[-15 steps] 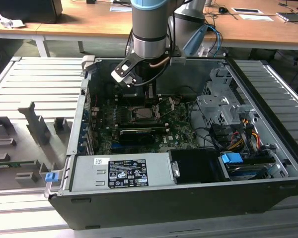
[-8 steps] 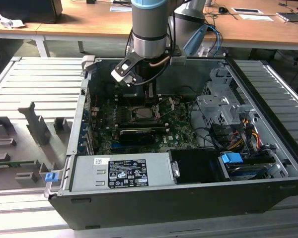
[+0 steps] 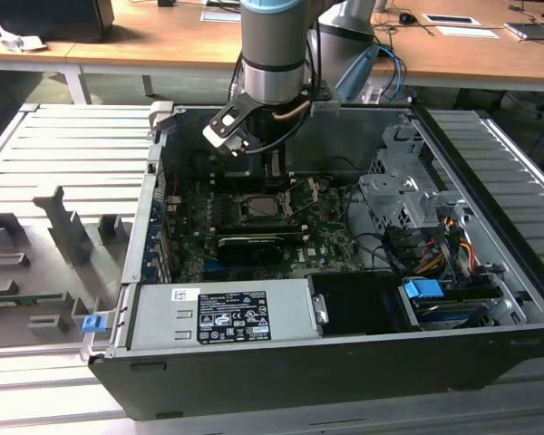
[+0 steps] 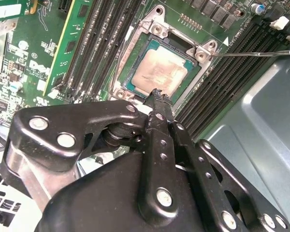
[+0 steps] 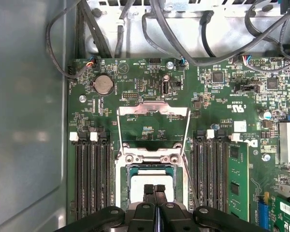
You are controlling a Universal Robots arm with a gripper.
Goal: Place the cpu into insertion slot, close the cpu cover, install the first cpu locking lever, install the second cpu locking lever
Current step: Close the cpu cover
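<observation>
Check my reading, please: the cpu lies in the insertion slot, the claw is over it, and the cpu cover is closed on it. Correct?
No: the cpu cover is open, folded back off the insertion slot, as the first wrist view shows. The cpu does lie in it, the claw over it.

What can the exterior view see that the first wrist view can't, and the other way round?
The exterior view gives the whole computer case, the arm and wooden desks behind. The first wrist view gives, up close, a round coin battery and the cpu cover flipped open. Both share the green board and the gripper over the cpu in the insertion slot.
</observation>
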